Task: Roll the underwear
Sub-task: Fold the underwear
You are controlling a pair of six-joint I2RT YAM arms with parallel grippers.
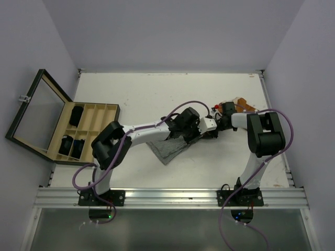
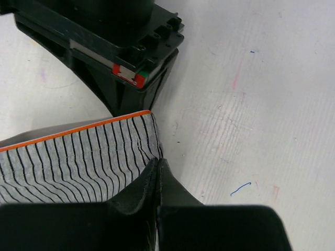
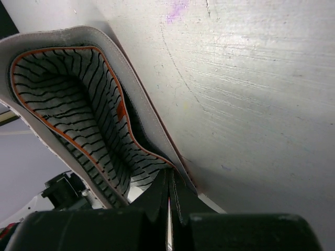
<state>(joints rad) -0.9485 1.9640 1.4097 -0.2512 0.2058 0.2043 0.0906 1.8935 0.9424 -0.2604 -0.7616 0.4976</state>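
Left gripper (image 1: 208, 132) and right gripper (image 1: 219, 124) meet over the white table (image 1: 157, 94) in the top view, at one grey striped underwear (image 1: 168, 148). Three black garments (image 1: 77, 115) sit in one compartmented wooden box (image 1: 99, 112), and one orange-brown garment (image 1: 244, 103) lies behind. Left wrist: fingers (image 2: 149, 180) pressed together, pinching the soft cloth's orange-trimmed edge. Right wrist: fingertips (image 3: 159, 191) clamp its grey waistband.

Over the grey striped underwear (image 1: 167, 149), left arm (image 1: 146, 130) and right arm (image 1: 267, 134) meet — apparently pinching its edge
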